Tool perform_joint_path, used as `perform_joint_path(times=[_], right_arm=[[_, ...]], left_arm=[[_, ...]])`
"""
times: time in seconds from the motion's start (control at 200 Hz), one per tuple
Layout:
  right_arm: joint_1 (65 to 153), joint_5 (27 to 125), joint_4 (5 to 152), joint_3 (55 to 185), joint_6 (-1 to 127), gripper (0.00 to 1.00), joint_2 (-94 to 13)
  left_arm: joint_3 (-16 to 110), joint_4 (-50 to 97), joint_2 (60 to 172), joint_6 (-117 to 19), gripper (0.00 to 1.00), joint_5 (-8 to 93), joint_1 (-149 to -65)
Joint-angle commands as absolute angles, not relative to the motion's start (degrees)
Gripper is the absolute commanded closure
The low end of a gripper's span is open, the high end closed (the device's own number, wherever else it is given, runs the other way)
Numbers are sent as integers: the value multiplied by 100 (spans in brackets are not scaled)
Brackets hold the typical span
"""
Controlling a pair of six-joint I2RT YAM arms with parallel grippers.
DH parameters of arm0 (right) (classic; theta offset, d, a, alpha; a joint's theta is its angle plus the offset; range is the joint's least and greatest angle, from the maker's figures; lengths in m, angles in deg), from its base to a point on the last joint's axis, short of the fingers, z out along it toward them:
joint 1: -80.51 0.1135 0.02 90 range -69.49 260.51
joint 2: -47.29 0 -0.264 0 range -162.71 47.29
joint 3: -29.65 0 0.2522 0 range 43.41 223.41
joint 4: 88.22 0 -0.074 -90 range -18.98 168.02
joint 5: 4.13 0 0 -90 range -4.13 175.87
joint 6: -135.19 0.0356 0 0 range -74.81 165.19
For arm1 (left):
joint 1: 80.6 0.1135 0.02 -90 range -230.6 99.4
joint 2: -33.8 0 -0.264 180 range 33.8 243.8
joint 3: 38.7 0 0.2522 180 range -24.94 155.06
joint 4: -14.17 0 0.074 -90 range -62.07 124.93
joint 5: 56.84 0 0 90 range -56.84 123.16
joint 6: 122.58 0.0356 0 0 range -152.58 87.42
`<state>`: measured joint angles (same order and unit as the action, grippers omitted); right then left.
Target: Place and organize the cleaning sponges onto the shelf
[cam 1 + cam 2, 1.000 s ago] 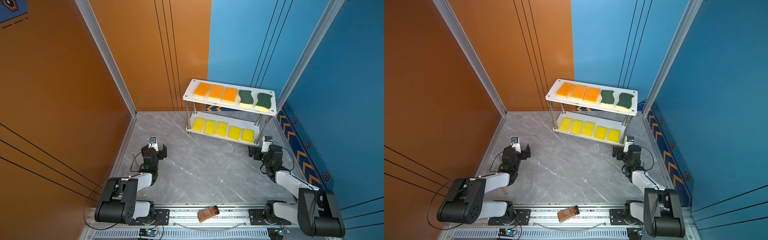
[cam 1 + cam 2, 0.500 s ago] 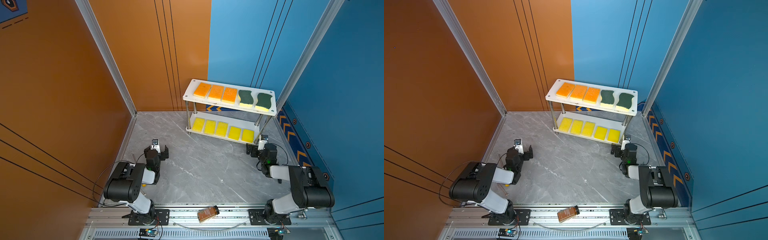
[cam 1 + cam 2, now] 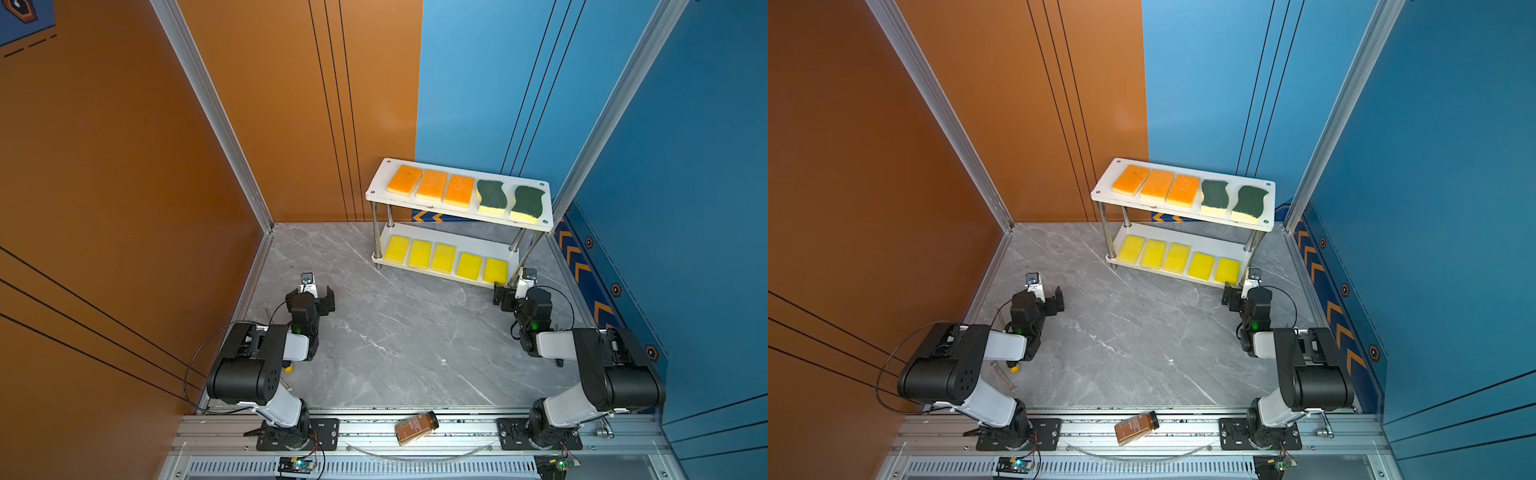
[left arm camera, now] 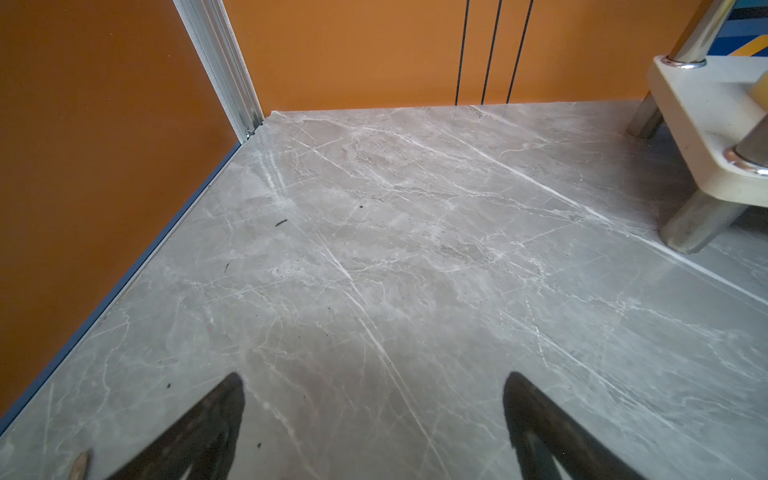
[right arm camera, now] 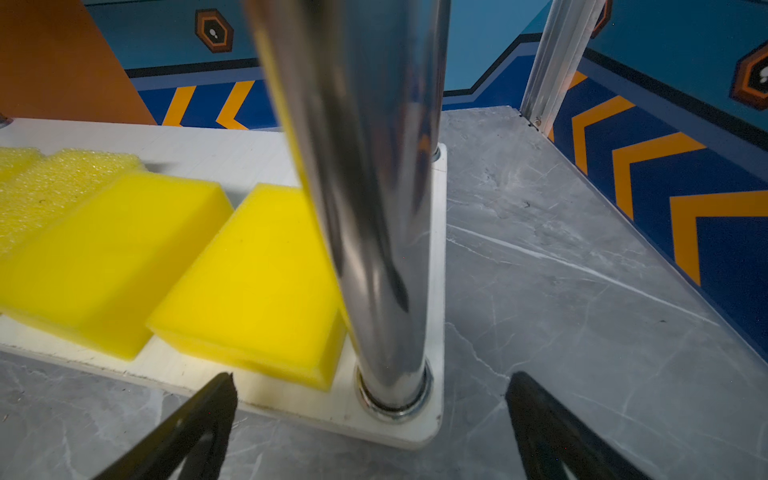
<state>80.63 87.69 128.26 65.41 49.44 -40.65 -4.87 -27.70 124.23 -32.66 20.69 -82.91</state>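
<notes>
The shelf [image 3: 379, 185] [image 3: 1104, 187] stands at the back right. Its top board carries three orange-topped cleaning sponges [image 3: 432, 185] [image 3: 1157, 185] and two wavy green-topped ones [image 3: 492, 195] [image 3: 1214, 195]. Several yellow sponges [image 3: 442, 257] [image 3: 1177, 257] [image 5: 257, 270] lie in a row on the lower board. My left gripper [image 3: 311, 296] [image 3: 1040, 297] [image 4: 374, 376] is open and empty, low over the marble floor left of the shelf. My right gripper [image 3: 519, 293] [image 3: 1246, 293] [image 5: 372, 375] is open and empty, facing the shelf's front right post [image 5: 374, 208].
A brown bottle [image 3: 415, 427] [image 3: 1137, 428] lies on the aluminium rail at the front. A small yellow-tipped tool [image 3: 1013, 368] lies beside the left arm. The shelf's lower corner [image 4: 706, 124] shows in the left wrist view. Orange walls close the left, blue walls the right.
Both arms have folded up, their elbows lifting off the front rail toward the grippers. The grippers stay open, nearly in place. No sponge has moved.
</notes>
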Motion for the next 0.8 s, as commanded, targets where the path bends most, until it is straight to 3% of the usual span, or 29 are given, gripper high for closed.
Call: perform_joint_path(times=[0.0,0.796], right_arm=[[8101,8943,13005,6491,4876,0,-4132],[8129,9006,13032,6479,4878,0,-4139]], left_arm=[[-410,-2687,12345,-3355,2,1980,-8269],[-396,-2693,12358,-3224,2,1804,-8420]])
